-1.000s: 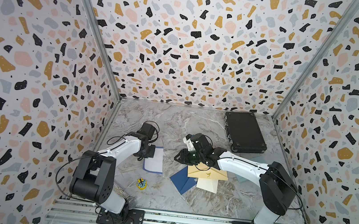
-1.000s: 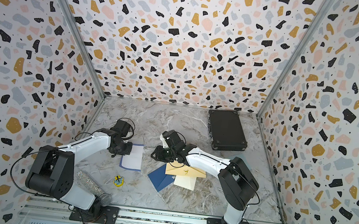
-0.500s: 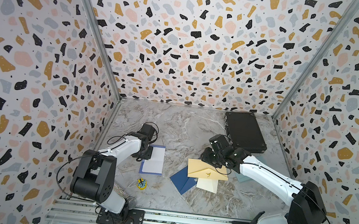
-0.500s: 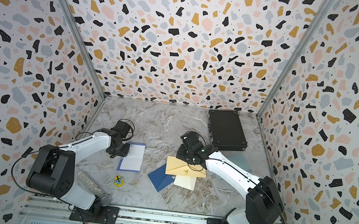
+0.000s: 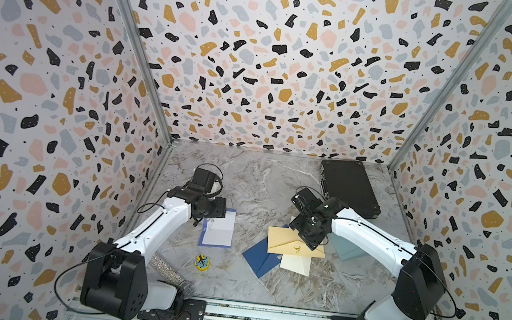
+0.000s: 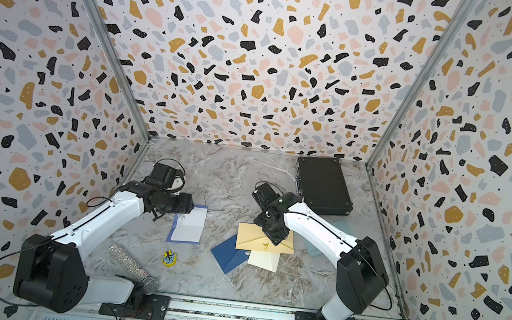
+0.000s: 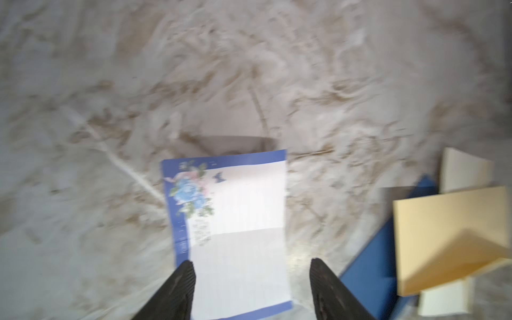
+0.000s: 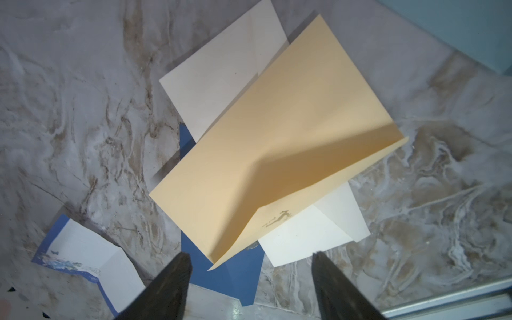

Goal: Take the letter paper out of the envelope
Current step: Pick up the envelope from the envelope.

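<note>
Moved since earlier: both arms are letting go. The right gripper point(image 8: 251, 255) is now sitting further toward 3 o'clock, off the 9 o'clock end of the tan envelope point(image 5: 290, 246), and the left gripper point(image 7: 252, 263) is no longer pinching the sheet.
Letter paper: the letter paper point(image 5: 217, 232) is lying on the table point(image 5: 262, 181), outside every envelope, apart from the tan envelope at the paper's 3 o'clock.
Left fingers: the fingers point(image 7: 177, 293) are standing wide apart, gripping nothing, and hovering over the sheet's edge.
Right fingers: these fingers point(image 8: 169, 291) are also spread and empty, hanging over the tan envelope's lifted flap.
Pile: the tan envelope is resting on a blue envelope point(image 5: 260, 261) and a cream envelope point(image 5: 296, 265).
Progress: the extraction is looking finished, with only the retreat probably remaining.
Risk, left: the sheet is creased and sitting slightly raised, so a low withdrawing finger could be dragging it along.
Risk, right: the flap is standing up, so a descending or sideways move could be snagging it and shifting the whole pile.
Wrist views only: these are showing the finger spread, the blue floral print and the fold line, though the left wrist view is blurring.
Top views only: these are showing the black case point(image 5: 349, 187) at 1 o'clock, while the wrist bodies are hiding the fingers.
</note>
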